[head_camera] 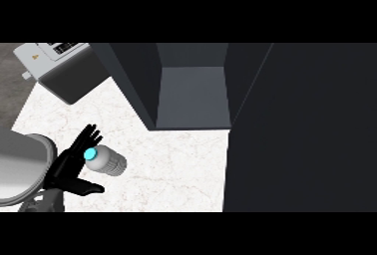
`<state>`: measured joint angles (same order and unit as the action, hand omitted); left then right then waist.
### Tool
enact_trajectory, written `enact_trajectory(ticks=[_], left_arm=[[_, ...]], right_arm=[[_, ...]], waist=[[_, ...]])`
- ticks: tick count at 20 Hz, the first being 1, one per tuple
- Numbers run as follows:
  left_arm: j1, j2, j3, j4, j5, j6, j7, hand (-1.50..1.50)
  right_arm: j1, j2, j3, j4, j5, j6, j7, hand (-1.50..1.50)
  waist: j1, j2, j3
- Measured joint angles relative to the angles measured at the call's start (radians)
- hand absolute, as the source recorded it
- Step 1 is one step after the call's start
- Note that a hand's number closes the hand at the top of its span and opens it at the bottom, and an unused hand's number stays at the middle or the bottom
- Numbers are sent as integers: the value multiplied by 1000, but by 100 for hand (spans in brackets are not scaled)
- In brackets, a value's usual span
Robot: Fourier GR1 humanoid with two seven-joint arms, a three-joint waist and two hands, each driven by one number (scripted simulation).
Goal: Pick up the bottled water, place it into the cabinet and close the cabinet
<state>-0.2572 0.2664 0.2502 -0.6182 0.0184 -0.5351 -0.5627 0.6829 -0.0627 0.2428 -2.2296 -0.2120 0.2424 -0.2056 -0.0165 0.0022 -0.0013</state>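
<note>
- Cabinet (136, 84): dark, and the biggest thing in view. It fills the top middle, and a broad dark panel (302, 124) runs down the whole right side. The compartment stands open, showing a paler grey inner face (193, 94) with nothing seen inside it.
- Surface (177, 169): white marbled top that spreads from the foot of the cabinet down to the lower edge and out to the left.
- Rounded grey shape (18, 169): pale and curved, at the left edge just beside the hand. I cannot tell what it is.
- Grey appliance (63, 67): boxy, in the top left corner, left of the cabinet and well apart from the bottle.
- Left forearm (44, 201): grey, coming in at the lower left corner.
- Left hand (65, 169): black, lower left. The fingers (80, 144) are straight and spread, pointing up and to the right, and the thumb (87, 188) juts out low to the right. Nothing is gripped; the open hand is beside the bottle.
- Bottled water (112, 163): small and pale-bodied, standing upright on the surface, out of the cabinet and well below its opening. Its bright cyan cap (91, 153) is on top, and the body shows down-right of it.
</note>
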Motion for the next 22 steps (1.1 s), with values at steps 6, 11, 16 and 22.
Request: enact_trajectory(ticks=[6, 11, 16, 22], left_arm=[[-81, 9, -8, 185, -42, 30, -87, -150], [-133, 5, -8, 282, -53, 37, -125, -150], [-157, 2, 1, 331, -39, 14, -133, -150], [-170, -11, 1, 348, -22, -32, -115, -150]], right_arm=[[34, -5, 29, -44, 13, -7, 4, -150], [-24, -1, 17, -14, 1, -20, 30, -150], [-38, -12, -6, -8, -22, -16, 39, -150], [-43, -1, 14, -4, -13, -27, 46, -150]], waist=[[-4, 1, -1], [-4, 3, -1], [-4, 1, 2], [-3, -1, 6]])
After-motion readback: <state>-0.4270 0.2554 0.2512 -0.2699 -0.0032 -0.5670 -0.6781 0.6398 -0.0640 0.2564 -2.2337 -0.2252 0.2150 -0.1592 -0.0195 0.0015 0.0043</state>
